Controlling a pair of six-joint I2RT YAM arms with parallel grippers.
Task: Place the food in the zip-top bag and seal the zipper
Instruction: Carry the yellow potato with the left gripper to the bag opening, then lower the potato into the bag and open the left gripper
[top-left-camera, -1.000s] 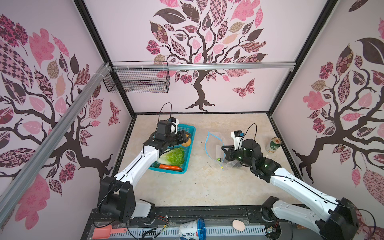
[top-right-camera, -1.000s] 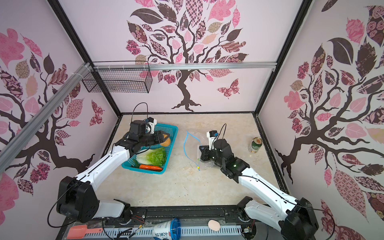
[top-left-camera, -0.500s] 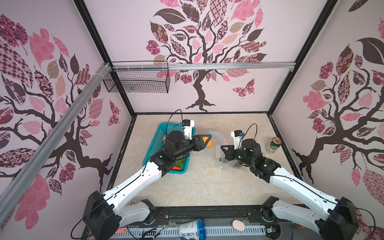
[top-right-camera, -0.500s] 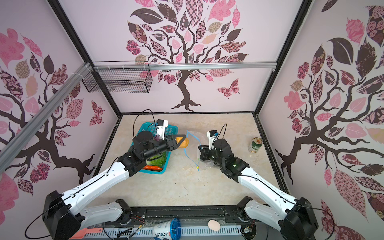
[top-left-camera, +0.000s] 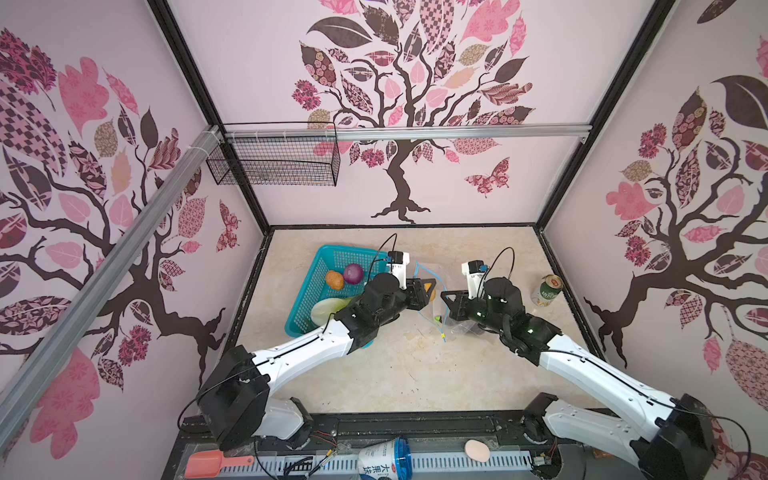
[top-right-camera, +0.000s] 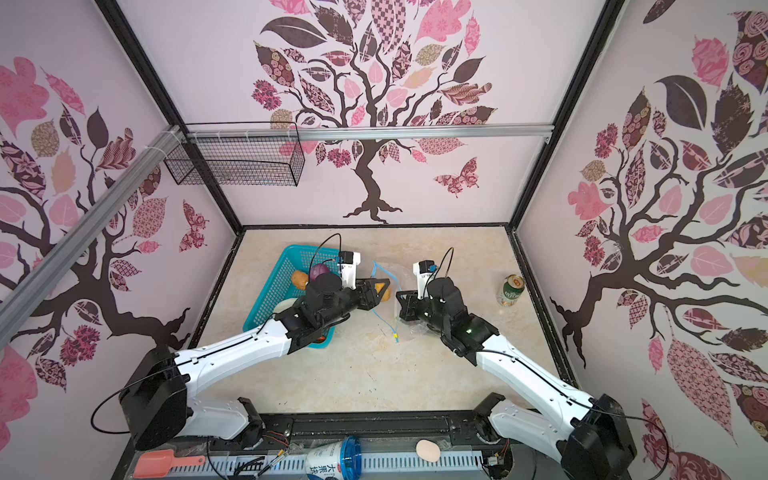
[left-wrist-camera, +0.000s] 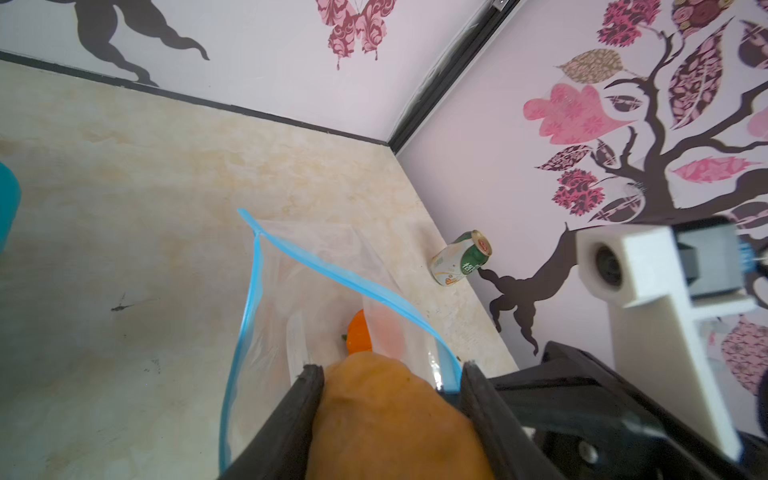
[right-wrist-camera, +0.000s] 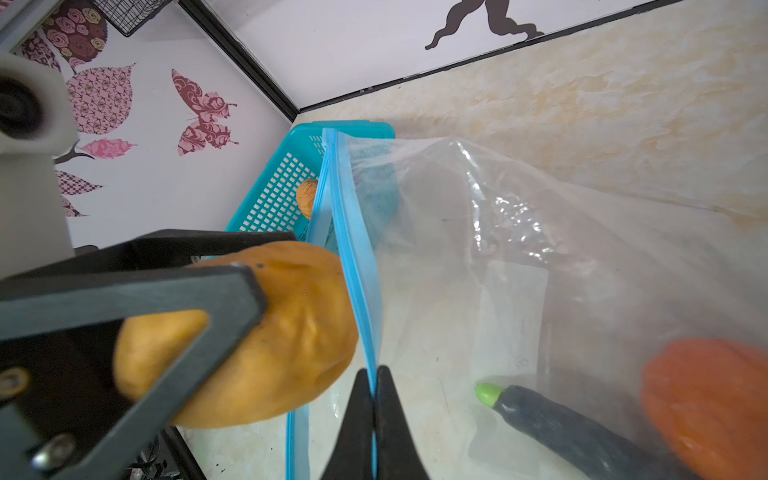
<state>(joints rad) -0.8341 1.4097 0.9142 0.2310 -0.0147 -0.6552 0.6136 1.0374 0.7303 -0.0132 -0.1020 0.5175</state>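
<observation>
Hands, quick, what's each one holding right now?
Left hand: closed on a tan lumpy toy potato.
Right hand: shut, pinching the light-blue zipper strip of the clear plastic bag.

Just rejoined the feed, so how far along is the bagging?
Done: pumpkin and eggplant lie inside the bag. In hand: left gripper holds a potato at the bag's mouth, which right gripper pinches open by the zipper. Left: onion, second potato and lettuce wait in the basket; zipper unsealed.

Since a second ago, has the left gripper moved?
Yes. The left gripper, holding a potato, has swung right from over the teal basket to the zip-top bag's mouth.
</observation>
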